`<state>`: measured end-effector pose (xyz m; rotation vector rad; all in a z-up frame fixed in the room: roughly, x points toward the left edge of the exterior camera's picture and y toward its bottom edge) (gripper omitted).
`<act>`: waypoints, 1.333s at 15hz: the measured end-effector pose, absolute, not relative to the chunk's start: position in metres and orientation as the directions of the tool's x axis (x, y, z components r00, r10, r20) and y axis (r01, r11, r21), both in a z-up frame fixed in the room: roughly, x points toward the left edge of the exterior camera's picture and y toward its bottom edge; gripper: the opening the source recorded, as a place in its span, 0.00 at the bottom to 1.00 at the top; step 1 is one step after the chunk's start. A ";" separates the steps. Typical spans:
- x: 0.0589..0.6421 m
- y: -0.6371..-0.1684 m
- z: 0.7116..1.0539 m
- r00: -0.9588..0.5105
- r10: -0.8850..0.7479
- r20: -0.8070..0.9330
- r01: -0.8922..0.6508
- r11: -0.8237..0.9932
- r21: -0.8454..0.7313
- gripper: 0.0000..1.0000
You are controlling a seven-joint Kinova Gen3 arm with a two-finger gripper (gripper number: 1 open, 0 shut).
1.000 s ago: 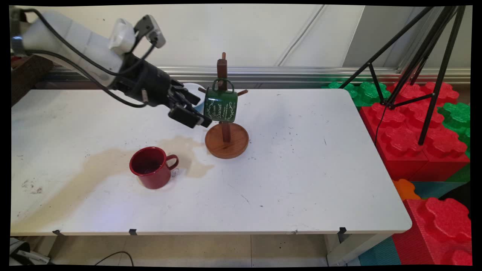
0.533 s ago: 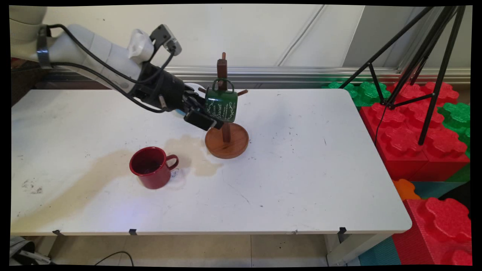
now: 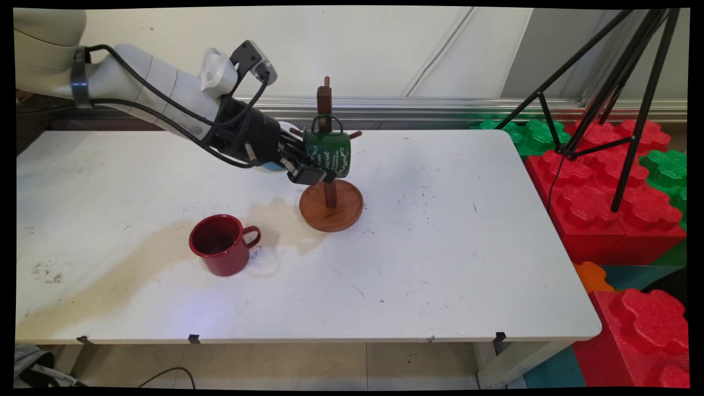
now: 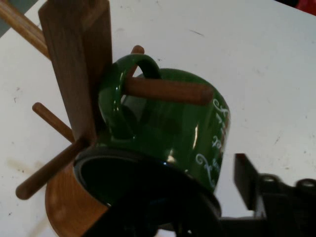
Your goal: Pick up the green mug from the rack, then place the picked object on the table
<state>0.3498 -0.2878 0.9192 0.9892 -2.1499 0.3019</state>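
1. One green mug (image 3: 329, 154) is seen hung by its handle on a peg of the wooden mug tree (image 3: 330, 192).
2. The gripper (image 3: 309, 166) is found spread wide about the mug's rim.
3. A red mug (image 3: 219, 245) is noted upright on the white table (image 3: 440, 264), well apart.

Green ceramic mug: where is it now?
Main view, centre back: green ceramic mug hangs by its handle on the wooden mug tree, gripper at its left.

The tool (image 3: 318, 172) covers the green mug's (image 3: 329, 152) rim (grip unclear from either view).
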 end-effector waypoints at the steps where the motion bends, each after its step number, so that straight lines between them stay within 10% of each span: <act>1: 0.350 -0.287 0.919 -0.431 -0.558 0.709 -0.732 0.676 0.086 0.00; 20: 0.349 -0.255 0.950 -0.477 -0.498 0.724 -0.693 0.720 0.039 0.00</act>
